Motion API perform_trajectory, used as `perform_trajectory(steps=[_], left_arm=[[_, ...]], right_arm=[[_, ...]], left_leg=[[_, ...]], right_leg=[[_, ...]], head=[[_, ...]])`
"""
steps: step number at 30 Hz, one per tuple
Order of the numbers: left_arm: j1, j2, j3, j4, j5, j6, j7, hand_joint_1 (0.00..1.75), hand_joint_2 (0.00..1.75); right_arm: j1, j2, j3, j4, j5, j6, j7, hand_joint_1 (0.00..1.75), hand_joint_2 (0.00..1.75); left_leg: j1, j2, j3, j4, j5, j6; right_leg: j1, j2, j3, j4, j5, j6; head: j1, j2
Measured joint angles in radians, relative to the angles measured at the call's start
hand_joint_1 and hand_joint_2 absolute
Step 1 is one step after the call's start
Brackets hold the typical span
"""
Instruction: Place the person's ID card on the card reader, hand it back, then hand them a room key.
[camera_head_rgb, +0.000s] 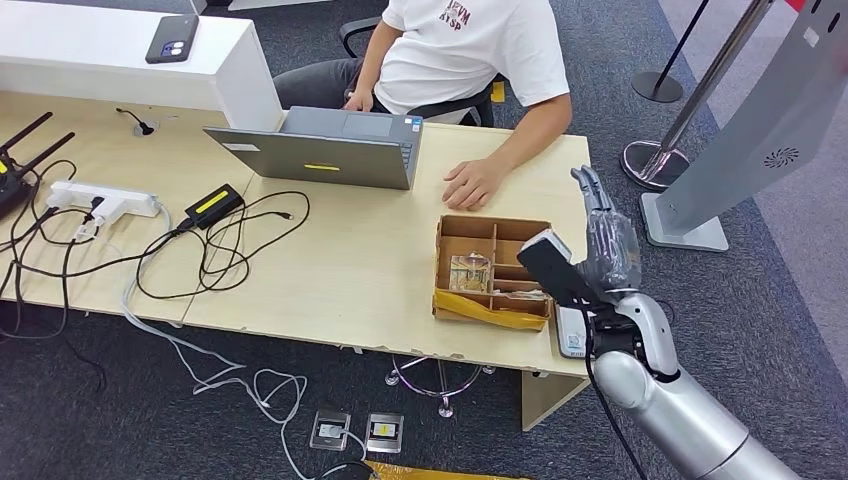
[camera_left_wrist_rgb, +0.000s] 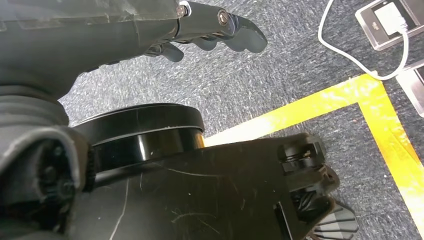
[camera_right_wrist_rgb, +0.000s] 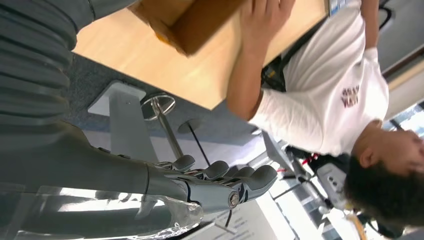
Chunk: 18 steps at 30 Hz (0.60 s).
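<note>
My right hand is raised over the table's right edge, just right of the cardboard box. Its fingers point away from me, close together, and hold nothing. In the right wrist view the same hand is empty, with the person's forearm beyond it. A small white device, likely the card reader, lies at the table's front right corner, partly hidden by my wrist. The person's hand rests flat on the table behind the box. My left hand hangs over the carpet, fingers loosely extended and empty.
The compartmented box holds a clear-wrapped item and has yellow tape along its front. A grey laptop stands before the seated person in a white T-shirt. Cables and a power strip cover the table's left. A grey kiosk and stanchion stand at right.
</note>
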Motion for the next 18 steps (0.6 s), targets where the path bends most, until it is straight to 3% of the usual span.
perform_trajectory(steps=[8, 18], left_arm=[[0.003, 0.002, 0.005, 0.002, 0.007, 0.0, -0.01, 0.0, 0.0], [0.003, 0.0, 0.006, 0.003, -0.008, -0.001, 0.003, 0.0, 0.0]], right_arm=[[0.117, -0.009, -0.015, -0.03, 0.109, 0.035, 0.016, 0.0, 1.75], [0.146, -0.009, -0.01, -0.004, 0.306, 0.057, 0.087, 0.0, 1.75]], left_leg=[[0.0, 0.0, 0.0, 0.0, 0.0, 0.0], [0.0, 0.0, 0.0, 0.0, 0.0, 0.0]], right_leg=[[0.0, 0.0, 0.0, 0.0, 0.0, 0.0], [0.0, 0.0, 0.0, 0.0, 0.0, 0.0]], head=[[0.0, 0.0], [0.0, 0.0]])
